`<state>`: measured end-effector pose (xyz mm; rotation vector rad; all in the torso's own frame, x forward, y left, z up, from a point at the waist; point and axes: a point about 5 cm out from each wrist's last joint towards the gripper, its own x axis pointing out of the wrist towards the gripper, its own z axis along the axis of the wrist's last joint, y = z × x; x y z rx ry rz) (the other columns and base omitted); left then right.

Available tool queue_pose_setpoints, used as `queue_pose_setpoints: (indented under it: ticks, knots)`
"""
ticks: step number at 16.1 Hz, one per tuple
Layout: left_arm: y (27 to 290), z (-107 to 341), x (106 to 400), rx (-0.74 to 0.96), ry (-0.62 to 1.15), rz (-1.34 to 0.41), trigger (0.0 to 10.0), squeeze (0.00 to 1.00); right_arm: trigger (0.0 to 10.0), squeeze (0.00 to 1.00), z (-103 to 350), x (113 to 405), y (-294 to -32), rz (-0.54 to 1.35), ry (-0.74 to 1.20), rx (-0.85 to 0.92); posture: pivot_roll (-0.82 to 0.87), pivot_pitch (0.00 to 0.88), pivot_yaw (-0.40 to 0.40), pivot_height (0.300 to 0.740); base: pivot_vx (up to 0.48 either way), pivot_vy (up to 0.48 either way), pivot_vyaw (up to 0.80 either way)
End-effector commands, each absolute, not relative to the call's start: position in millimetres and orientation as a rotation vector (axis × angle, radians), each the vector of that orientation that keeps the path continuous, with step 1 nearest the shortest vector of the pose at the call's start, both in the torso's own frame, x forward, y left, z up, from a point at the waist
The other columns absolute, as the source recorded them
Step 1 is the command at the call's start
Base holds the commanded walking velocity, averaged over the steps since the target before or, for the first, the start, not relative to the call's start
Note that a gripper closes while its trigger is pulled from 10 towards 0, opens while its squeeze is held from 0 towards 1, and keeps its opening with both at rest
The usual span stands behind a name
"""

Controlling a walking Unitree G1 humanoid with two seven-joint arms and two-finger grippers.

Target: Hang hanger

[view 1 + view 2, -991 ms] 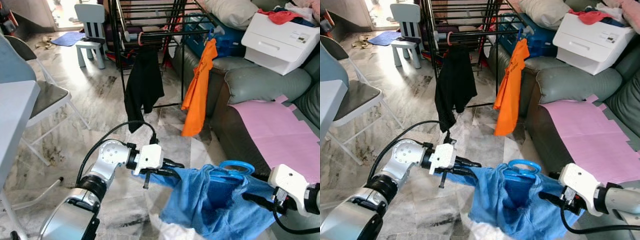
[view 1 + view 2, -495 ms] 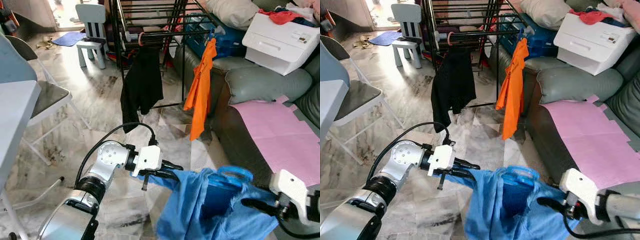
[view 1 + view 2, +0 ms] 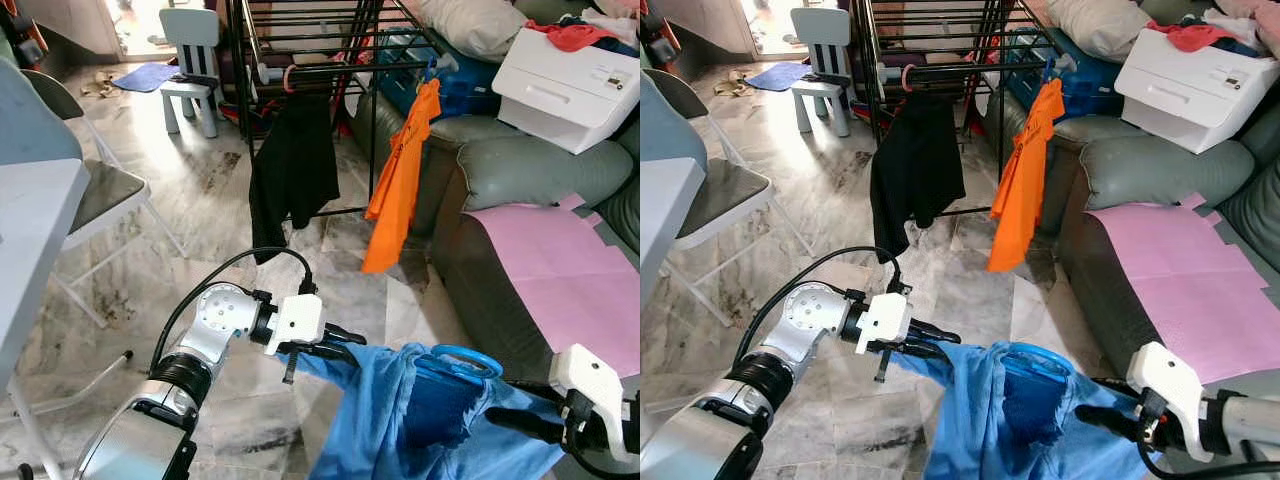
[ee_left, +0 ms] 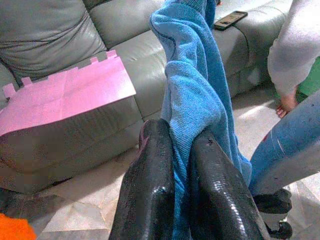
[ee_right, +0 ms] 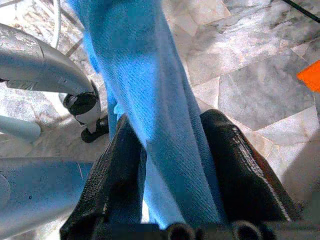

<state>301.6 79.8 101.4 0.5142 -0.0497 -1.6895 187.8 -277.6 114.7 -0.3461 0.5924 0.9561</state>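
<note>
Since a second ago the view shifted a little | left gripper (image 3: 345, 345) and right gripper (image 3: 520, 418) both pinch the soft blue shirt (image 3: 420, 420) on its round blue plastic hanger (image 3: 458, 358), near | carry level to the far black metal drying rack (image 3: 300, 40).

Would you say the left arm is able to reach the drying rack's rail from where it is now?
Probably not yet. The left end effector is shut on the blue shirt, low over the floor, and the drying rack stands well beyond it, across open tiles.
</note>
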Motion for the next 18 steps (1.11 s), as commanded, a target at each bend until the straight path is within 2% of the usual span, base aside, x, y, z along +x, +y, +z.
queue_pose_setpoints:
  ticks: [1,3,4,5,6,7,10,11,12,13,15,16,17,18]
  knots:
    - [77,108,306,0.514,-0.079,-1.658,0.0,0.00,0.0,0.00,120,186,-269,1.039,0.573,-0.354,0.02,0.000,-0.036,0.740,0.000,0.000,0.00]
    - [77,107,306,0.519,-0.077,-1.658,0.0,0.00,0.0,0.00,118,188,-269,1.016,0.568,-0.372,0.02,0.000,-0.036,0.740,0.000,0.000,0.00]
    - [77,107,305,0.521,-0.075,-1.658,0.0,0.00,2.3,0.00,117,191,-269,0.986,0.551,-0.399,0.02,0.000,-0.036,0.740,0.000,0.000,0.00]
    - [77,107,305,0.521,-0.074,-1.658,0.0,0.00,2.3,0.00,117,194,-269,0.966,0.536,-0.423,0.02,0.000,-0.036,0.740,0.000,0.000,0.00]
    - [77,106,305,0.527,-0.072,-1.657,0.0,0.00,10.0,0.00,119,202,-270,0.915,0.493,-0.446,0.02,0.000,-0.037,0.740,0.000,0.000,0.00]
    - [77,106,305,0.527,-0.071,-1.657,0.0,0.00,10.0,1.00,123,205,-268,0.907,0.478,-0.409,0.02,0.000,-0.036,0.740,0.000,0.000,0.00]
    - [78,106,305,0.529,-0.070,-1.659,0.0,0.00,10.0,1.00,132,206,-272,0.915,0.481,-0.461,0.02,0.000,-0.034,0.740,0.000,0.000,0.00]
    - [78,106,305,0.531,-0.068,-1.660,0.0,0.00,10.0,0.54,136,207,-275,0.915,0.477,-0.473,0.02,0.000,-0.034,0.740,0.000,0.000,0.00]
    - [78,106,305,0.532,-0.067,-1.660,0.0,0.00,10.0,0.54,138,207,-276,0.919,0.478,-0.481,0.02,0.000,-0.035,0.740,0.000,0.000,0.00]
    - [78,106,305,0.531,-0.066,-1.659,0.0,0.00,10.0,0.00,139,207,-279,0.920,0.500,-0.485,0.02,0.000,-0.035,0.740,0.000,0.000,0.00]
    - [77,106,305,0.530,-0.067,-1.660,0.0,0.00,10.0,0.00,131,201,-282,0.942,0.562,-0.486,0.02,0.000,-0.037,0.740,0.000,0.000,0.00]
    - [78,105,305,0.530,-0.066,-1.662,0.0,0.00,7.6,0.00,127,197,-283,0.950,0.582,-0.483,0.02,0.000,-0.036,0.740,0.000,0.000,0.00]
    - [78,105,305,0.531,-0.064,-1.661,0.0,0.00,0.0,0.00,125,196,-283,0.951,0.589,-0.473,0.02,0.000,-0.035,0.740,0.000,0.000,0.00]
    - [79,105,305,0.534,-0.060,-1.661,0.0,0.00,0.0,0.00,124,194,-285,0.952,0.601,-0.462,0.02,0.000,-0.033,0.740,0.000,0.000,0.00]
